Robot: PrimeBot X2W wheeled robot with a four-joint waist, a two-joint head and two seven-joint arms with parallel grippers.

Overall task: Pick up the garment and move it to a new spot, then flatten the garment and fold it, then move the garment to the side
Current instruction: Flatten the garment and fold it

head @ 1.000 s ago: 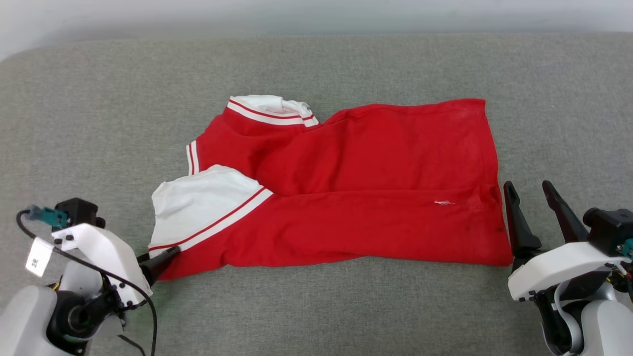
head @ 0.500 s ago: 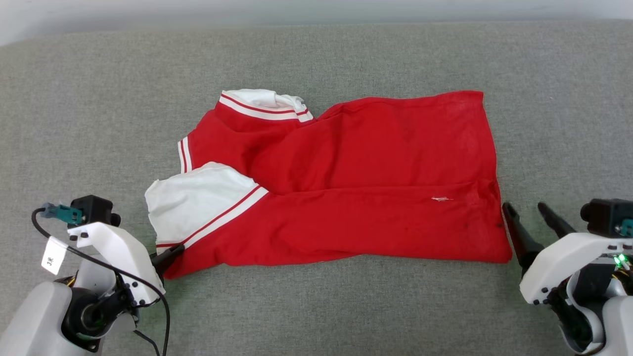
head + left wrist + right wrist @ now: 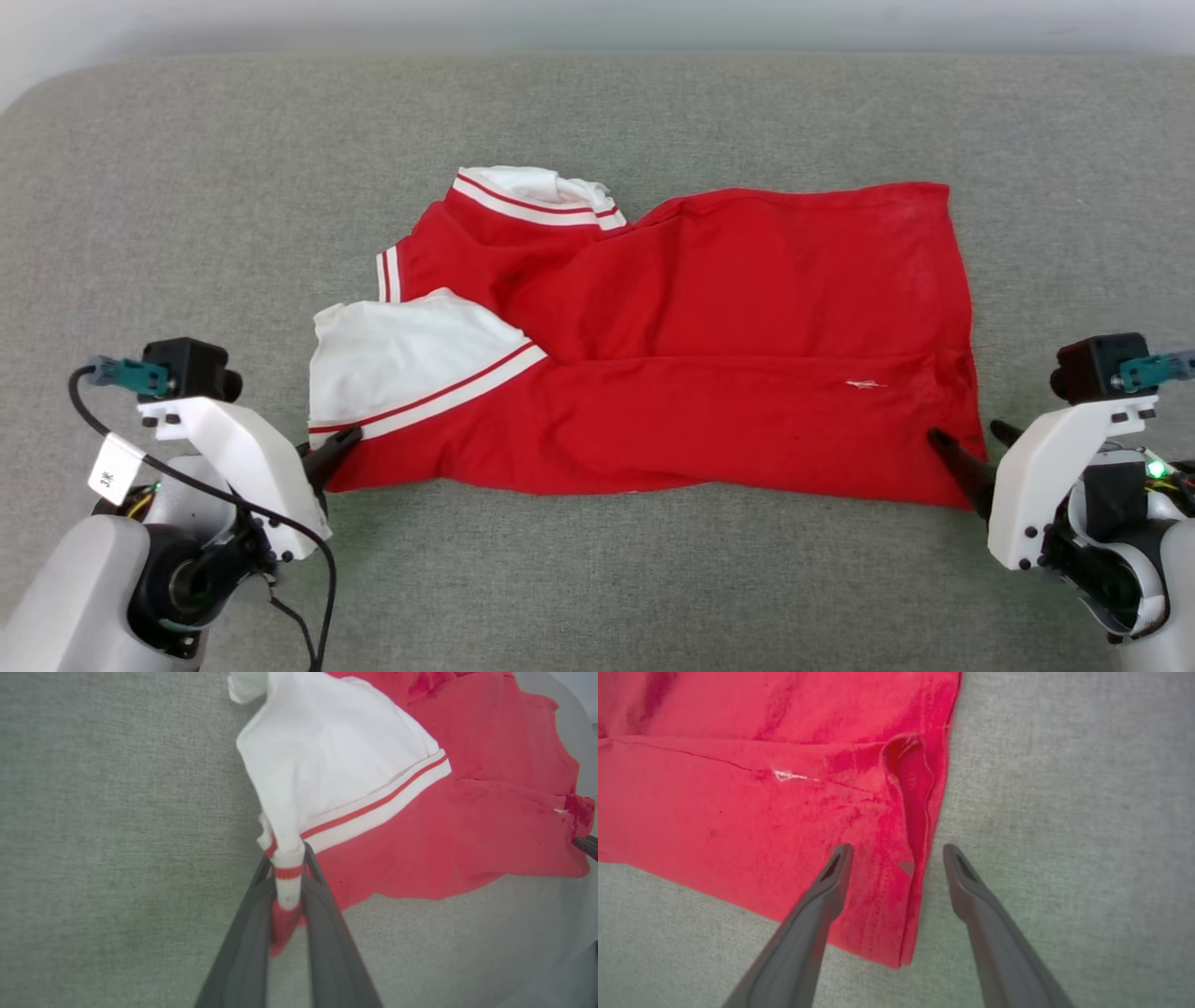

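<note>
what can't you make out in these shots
Underside of the garment: head view, covered by its own cloth.
The white striped piece at its far edge: head view, bunched; sleeve or collar unclear.
The small white mark on the red: too small; tag or thread unclear.
The right gripper: right wrist view, open astride the hem corner; contact unclear.
Pinch of the left gripper: head view, hidden by its own fingers.

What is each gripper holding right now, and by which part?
The left gripper pinches the garment at its white sleeve's striped trim. The right gripper holds nothing, open astride the hem corner.
</note>
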